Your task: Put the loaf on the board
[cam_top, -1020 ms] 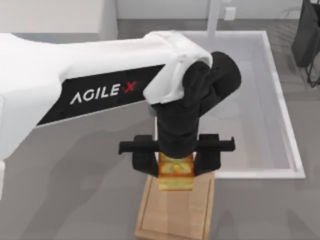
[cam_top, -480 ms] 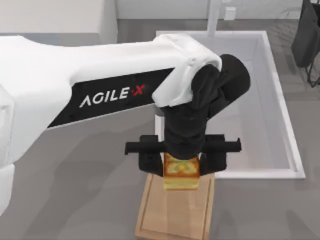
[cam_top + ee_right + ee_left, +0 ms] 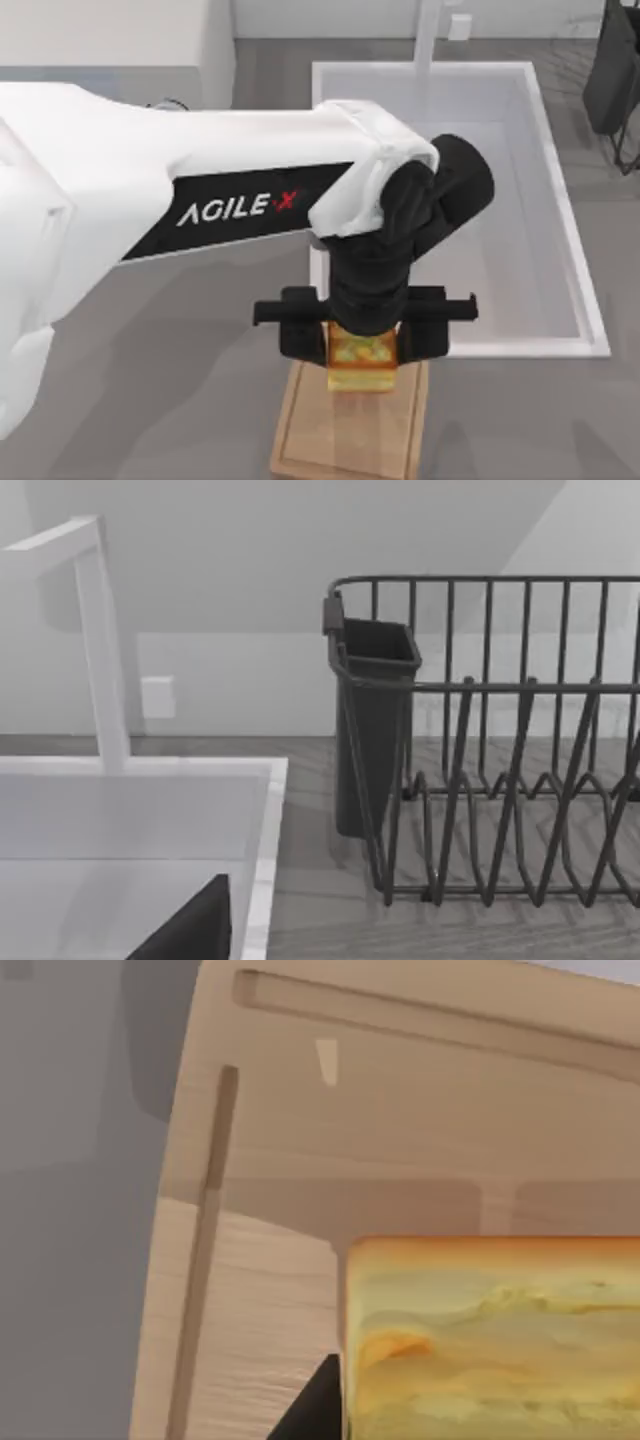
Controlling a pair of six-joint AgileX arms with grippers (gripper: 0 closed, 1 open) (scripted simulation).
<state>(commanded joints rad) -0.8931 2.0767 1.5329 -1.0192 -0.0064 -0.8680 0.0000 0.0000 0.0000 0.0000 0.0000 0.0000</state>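
Our left tool point(image 3: 363, 340) is closed on the loaf point(image 3: 361, 365), one dark finger on each side of it, and holds it over the far end of the board point(image 3: 345, 435), near the front rim of the sink point(image 3: 520, 345). In the left wrist view the loaf point(image 3: 490, 1340) is in front of the board point(image 3: 270, 1290) and its groove, but we cannot tell if it touches the wood. The right wrist view looks at the sink point(image 3: 140, 780), the white faucet point(image 3: 100, 640) and a dark dish rack point(image 3: 480, 740) on the counter point(image 3: 150, 380); we cannot tell how the right tool is set.
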